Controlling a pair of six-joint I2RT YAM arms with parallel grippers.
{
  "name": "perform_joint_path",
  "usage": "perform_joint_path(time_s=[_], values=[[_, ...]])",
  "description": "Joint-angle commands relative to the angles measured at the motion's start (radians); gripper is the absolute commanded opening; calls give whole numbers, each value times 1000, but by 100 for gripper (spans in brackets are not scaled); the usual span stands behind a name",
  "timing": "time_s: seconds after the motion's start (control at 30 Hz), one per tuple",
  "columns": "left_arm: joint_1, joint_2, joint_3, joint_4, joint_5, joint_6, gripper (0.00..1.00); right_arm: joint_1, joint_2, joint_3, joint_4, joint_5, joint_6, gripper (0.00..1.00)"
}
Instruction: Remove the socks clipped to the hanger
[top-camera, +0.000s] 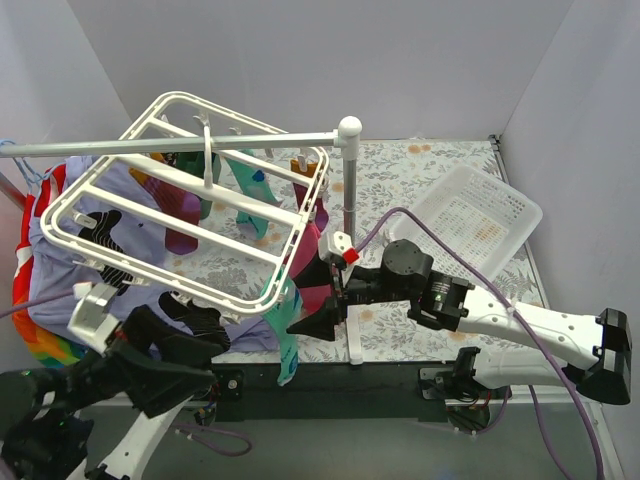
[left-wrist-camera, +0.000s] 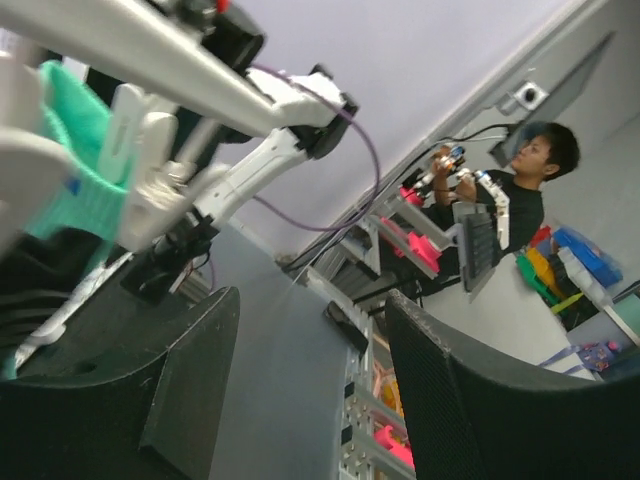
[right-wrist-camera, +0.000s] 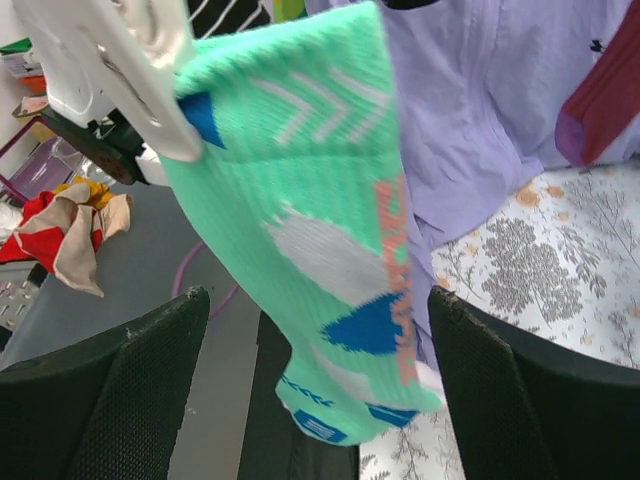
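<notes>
The white hanger (top-camera: 190, 205) hangs tilted from the grey rail, with several socks clipped under it. A teal-green sock (top-camera: 287, 345) hangs from its near right corner. A magenta sock (top-camera: 306, 250), another teal sock (top-camera: 250, 195) and a black striped sock (top-camera: 105, 240) hang further in. My right gripper (top-camera: 300, 300) is open, and the teal-green sock (right-wrist-camera: 320, 220) hangs between its fingers (right-wrist-camera: 110, 390) under a white clip (right-wrist-camera: 130, 70), not pinched. My left gripper (top-camera: 215, 328) is open and empty below the frame's near edge. In the left wrist view, the left gripper (left-wrist-camera: 315, 320) faces off the table, with the teal sock (left-wrist-camera: 70, 170) at the left.
A large lavender shirt (top-camera: 130, 255) and a rainbow garment (top-camera: 30, 300) hang at the left. The grey rail (top-camera: 180, 143) meets its pole (top-camera: 350, 195) at centre. A white mesh basket (top-camera: 470, 215) lies at back right on the floral cloth. White walls enclose the sides.
</notes>
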Motion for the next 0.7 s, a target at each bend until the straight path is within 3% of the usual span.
perform_joint_path(time_s=[0.0,0.2,0.3,0.33,0.4,0.43,0.67], values=[[75,66,-76,-6,197,68,57,41,30,-1,125,41,10,91],[104,20,-147,-15,144,102,57,64,34,-8,148,53,44,77],[106,-9,-180,-24,141,101,58,67,28,-12,163,29,70,61],[107,-20,-211,-58,145,113,58,70,24,-6,171,-11,111,35],[110,-24,-214,-90,142,125,58,79,20,0,174,-31,133,16],[110,-27,-213,-103,142,138,59,82,17,0,180,-39,146,12],[129,-44,-226,-133,128,150,74,128,11,17,235,-54,246,9]])
